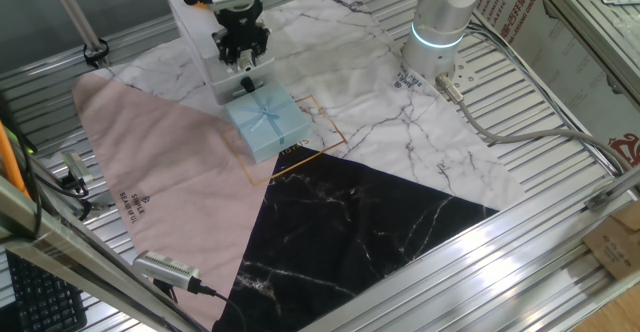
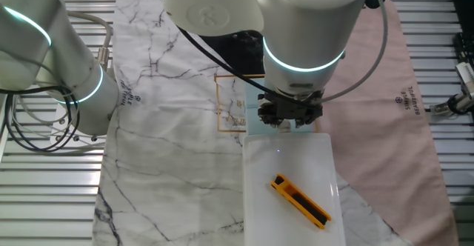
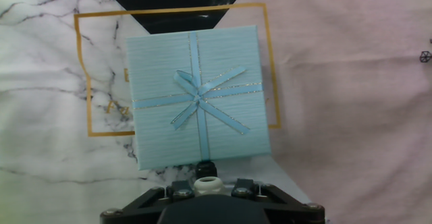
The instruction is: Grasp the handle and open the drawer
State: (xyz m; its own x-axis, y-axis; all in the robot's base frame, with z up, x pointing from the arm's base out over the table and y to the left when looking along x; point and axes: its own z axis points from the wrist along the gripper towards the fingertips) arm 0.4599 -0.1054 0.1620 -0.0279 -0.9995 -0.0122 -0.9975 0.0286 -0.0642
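A small light-blue flat gift box (image 1: 267, 122) is lying on the cloths inside a thin orange rectangle. It fills the middle of the hand view (image 3: 162, 129). A pale ribbon bow (image 3: 200, 100) is at the centre of its top, where the ribbon lines cross; it also shows in one fixed view (image 1: 263, 111). My gripper (image 1: 246, 78) hangs above the box's far edge and is apart from it. In the other fixed view the gripper (image 2: 289, 121) hides most of the box. Only the gripper's black base (image 3: 212, 207) shows in the hand view. The fingertips do not show clearly.
A taller white translucent box (image 2: 289, 172) stands right behind the blue box, with a yellow-and-black tool (image 2: 300, 200) on its lid. Pink (image 1: 160, 172), black marble (image 1: 350, 222) and white marble (image 1: 400, 112) cloths cover the table. The arm's base (image 1: 440, 22) stands at the back right. A small device (image 1: 165, 269) sits at the front left.
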